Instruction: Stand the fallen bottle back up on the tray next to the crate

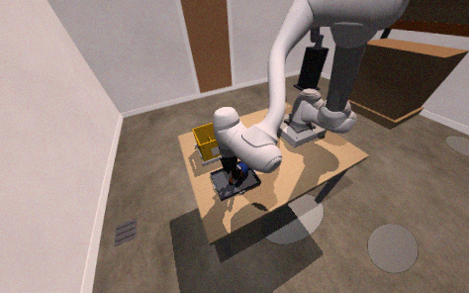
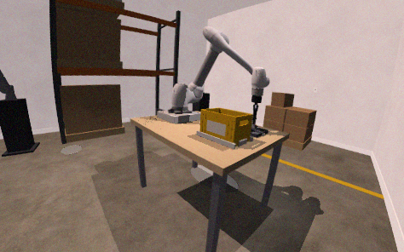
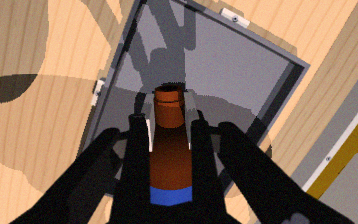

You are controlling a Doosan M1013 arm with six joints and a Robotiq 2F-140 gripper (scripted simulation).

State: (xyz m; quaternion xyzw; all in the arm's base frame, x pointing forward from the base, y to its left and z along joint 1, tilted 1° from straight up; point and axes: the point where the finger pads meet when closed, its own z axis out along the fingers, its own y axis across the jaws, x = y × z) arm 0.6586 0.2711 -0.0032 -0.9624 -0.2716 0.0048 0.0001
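My gripper (image 3: 169, 105) (image 1: 233, 177) (image 2: 255, 121) is shut on the neck of a brown bottle (image 3: 170, 150) (image 1: 241, 169) with a blue label band. In the wrist view the bottle's mouth points away from the camera, over the dark grey tray (image 3: 230, 65). The tray (image 1: 248, 187) (image 2: 261, 132) lies on the wooden table beside the yellow crate (image 1: 204, 140) (image 2: 225, 124). In the top and exterior views the arm hides most of the bottle, so I cannot tell how far it is tilted or whether its base touches the tray.
The crate stands on a grey base plate (image 3: 340, 140) (image 2: 216, 140), right of the tray in the wrist view. The robot's base (image 1: 303, 131) is mounted at the table's far side. Cardboard boxes (image 2: 291, 119) and a shelf rack (image 2: 89, 68) stand off the table.
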